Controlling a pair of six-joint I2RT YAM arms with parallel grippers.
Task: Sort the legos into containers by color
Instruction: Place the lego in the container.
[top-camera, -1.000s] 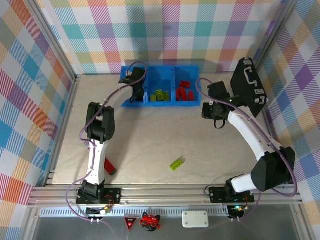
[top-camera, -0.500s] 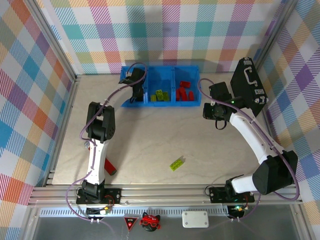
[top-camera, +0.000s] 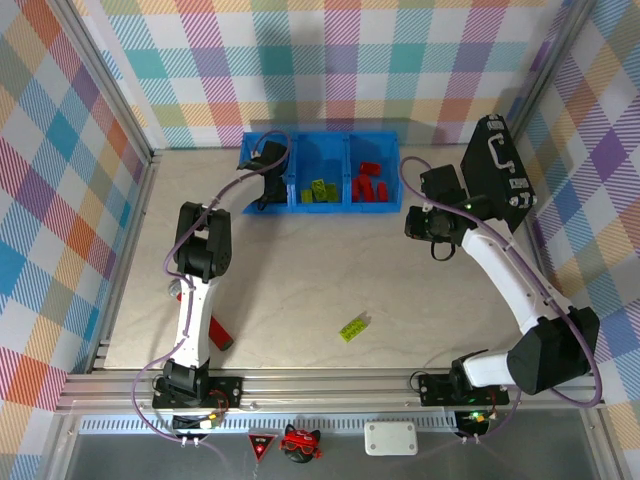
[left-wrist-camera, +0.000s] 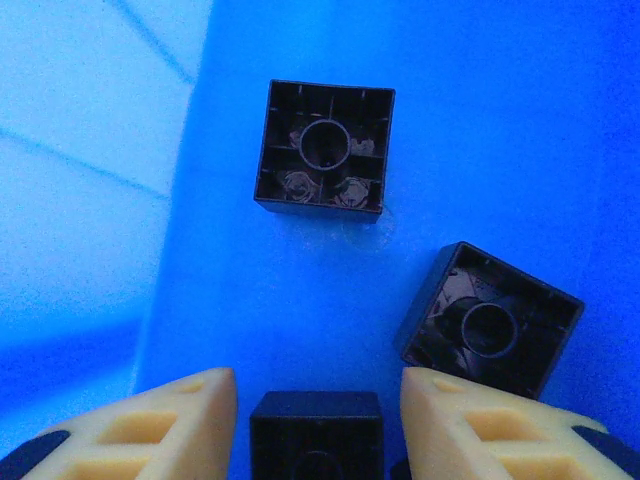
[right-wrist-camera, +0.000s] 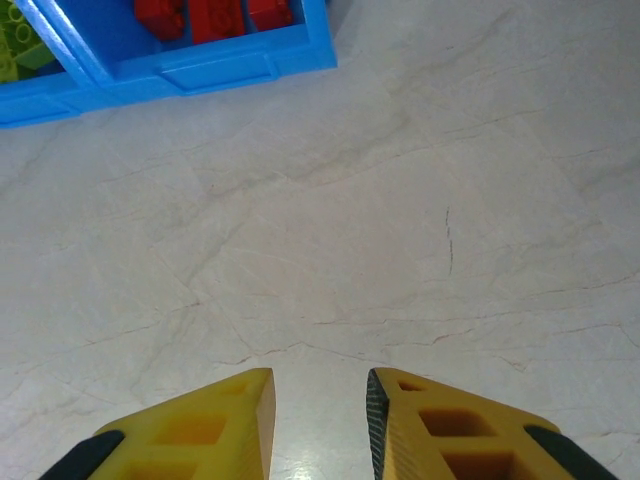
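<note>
The containers (top-camera: 345, 208) are three joined blue bins at the back of the table. My left gripper (top-camera: 268, 190) reaches into the left bin. In the left wrist view it (left-wrist-camera: 318, 385) is open, with a black lego (left-wrist-camera: 316, 430) loose between its fingers and a gap on each side. Two more black legos (left-wrist-camera: 325, 150) (left-wrist-camera: 490, 320) lie upside down on the bin floor. Green legos (top-camera: 318, 190) fill the middle bin and red legos (top-camera: 368, 186) the right one. A lime green lego (top-camera: 353, 327) lies on the table near the front. My right gripper (top-camera: 437, 243) (right-wrist-camera: 320, 385) hovers open over bare table, holding nothing.
A black briefcase (top-camera: 497, 175) stands at the back right, close behind the right arm. A long red bar with a black end (top-camera: 215, 330) lies beside the left arm's base. Metal rails edge the table (top-camera: 300, 270).
My left gripper's fingers have parted, letting go of the black lego inside the left bin. The right arm has barely shifted.
</note>
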